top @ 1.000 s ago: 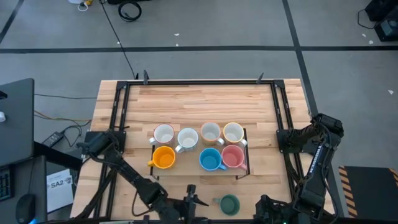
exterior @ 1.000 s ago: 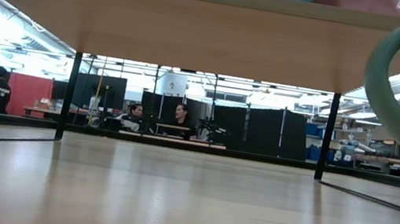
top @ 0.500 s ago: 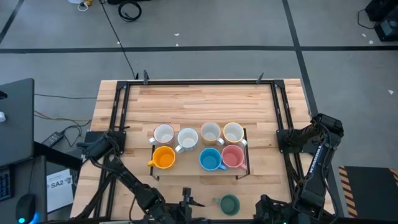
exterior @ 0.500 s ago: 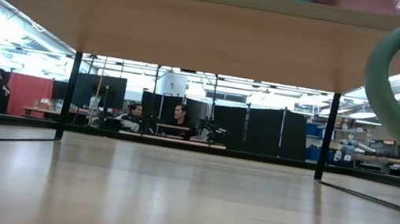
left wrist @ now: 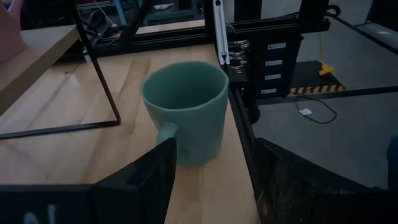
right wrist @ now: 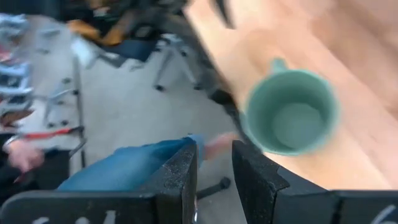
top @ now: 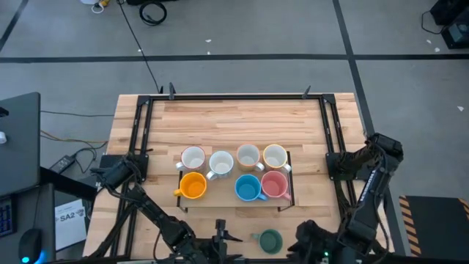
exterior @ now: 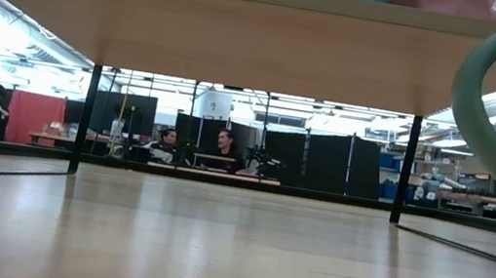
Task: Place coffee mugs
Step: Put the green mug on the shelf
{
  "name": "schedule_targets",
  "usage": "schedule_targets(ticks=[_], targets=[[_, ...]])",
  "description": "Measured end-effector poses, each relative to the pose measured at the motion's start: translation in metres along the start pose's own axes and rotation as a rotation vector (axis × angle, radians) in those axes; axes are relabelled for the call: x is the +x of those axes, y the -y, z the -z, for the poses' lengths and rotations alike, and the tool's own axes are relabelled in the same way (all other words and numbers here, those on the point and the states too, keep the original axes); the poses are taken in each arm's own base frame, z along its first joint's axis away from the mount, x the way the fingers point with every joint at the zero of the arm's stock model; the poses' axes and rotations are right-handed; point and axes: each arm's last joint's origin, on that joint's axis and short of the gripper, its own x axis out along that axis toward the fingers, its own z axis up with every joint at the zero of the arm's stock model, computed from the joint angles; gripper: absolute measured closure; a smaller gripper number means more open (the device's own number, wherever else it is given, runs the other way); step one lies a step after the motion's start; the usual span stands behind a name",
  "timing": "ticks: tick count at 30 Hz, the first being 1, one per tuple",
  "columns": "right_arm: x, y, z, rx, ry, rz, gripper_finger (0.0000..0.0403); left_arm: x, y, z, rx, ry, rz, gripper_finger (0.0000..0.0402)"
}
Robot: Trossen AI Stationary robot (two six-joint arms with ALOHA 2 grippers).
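- A low black-framed rack stands near the middle of the wooden desk and carries seven coffee mugs in two rows.
- Its far row has four pale mugs: a white mug, a second white mug, a cream mug and a second cream mug.
- Its near row has three: an orange mug at the left end, then a gap, then a blue mug and a pink mug touching side by side.
- Every mug on the rack stands upright with its mouth up; I cannot see anything inside them.
- An eighth mug, the green mug, stands upright and empty on the bare desk at the near edge, in front of the rack and apart from it.
- Count: four white or cream, one orange, one blue, one pink, one green.
- The left end effector sits low at the near edge just beside the green mug, fingers spread apart and holding nothing, the mug's handle turned towards it.
- The right end effector hangs above and near the green mug, looking down into it; its fingers stand a little apart and grip nothing.
- A paper lying beside the desk on the left reads "SA2".
- In the low view, people sit at desks in the room beyond.
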Motion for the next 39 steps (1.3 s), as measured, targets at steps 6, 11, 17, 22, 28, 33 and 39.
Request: schedule_targets(ticks=[6, 11, 17, 22, 28, 33, 39], targets=[[0.003, 0.019, -0.006, 0.164, -0.033, 0.185, 0.0296, 0.000, 0.000, 0.000, -0.001, 0.000, -0.001, 0.0180], [0.006, 0.026, -0.013, 0.230, -0.030, 0.250, 0.0296, 0.000, 0.000, 0.000, -0.001, 0.000, -0.001, 0.0180], [0.011, 0.027, -0.021, 0.255, -0.015, 0.261, 0.0296, 0.000, 0.000, 0.000, -0.001, 0.000, -0.001, 0.0180], [0.013, 0.028, -0.026, 0.267, -0.015, 0.267, 0.0296, 0.000, 0.000, 0.000, -0.001, 0.000, -0.001, 0.0180], [0.035, 0.032, -0.016, 0.250, -0.032, 0.326, 0.0296, 0.000, 0.000, 0.000, -0.001, 0.000, -0.001, 0.0180], [0.057, 0.038, -0.006, 0.228, -0.032, 0.383, 0.0296, 0.000, 0.000, 0.000, -0.001, 0.000, -0.001, 0.0180], [0.065, 0.040, -0.006, 0.226, -0.024, 0.404, 0.0296, 0.000, 0.000, 0.000, -0.001, 0.000, -0.001, 0.0180]])
